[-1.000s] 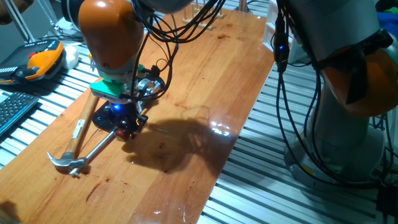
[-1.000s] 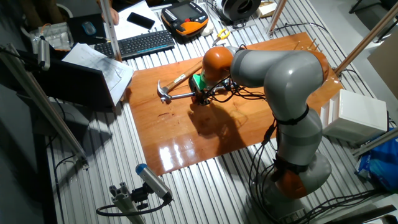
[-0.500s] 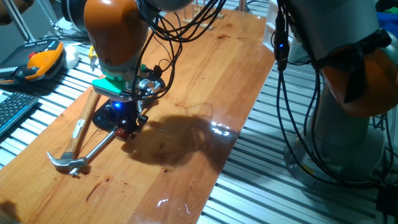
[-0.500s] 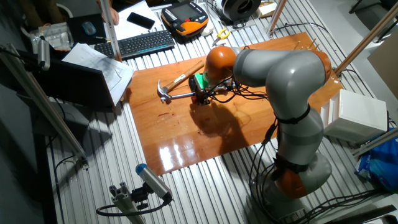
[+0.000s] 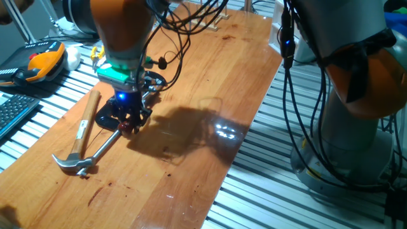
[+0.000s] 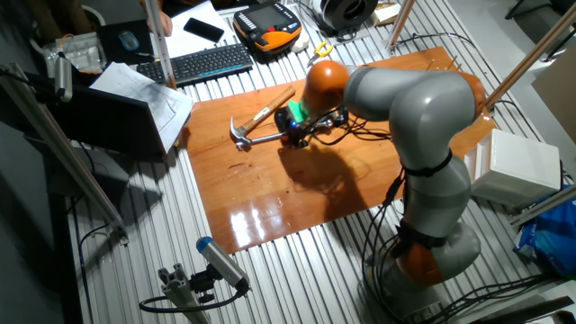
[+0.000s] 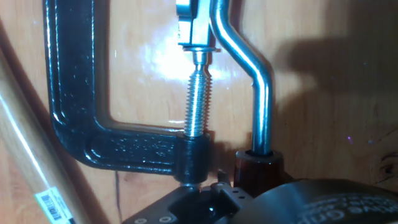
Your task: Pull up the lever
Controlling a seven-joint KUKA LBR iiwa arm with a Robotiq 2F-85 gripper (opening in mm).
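Beneath the gripper (image 5: 130,124), whose closure I cannot tell, the bent silver lever (image 7: 258,93) with its reddish-brown tip (image 7: 257,171) wants a steady upward pull off the black C-shaped clamp (image 7: 81,106).

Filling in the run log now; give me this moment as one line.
task: pull up lever | gripper: at lever tip, closure can't be told | black clamp: flat on table | hammer: beside, nudged slightly

Glossy wooden tabletop (image 6: 270,193) on slatted metal bench (image 6: 297,270); beyond tabletop, black keyboard (image 6: 207,63), orange pendant (image 6: 267,20); white box (image 6: 515,166) beside it.
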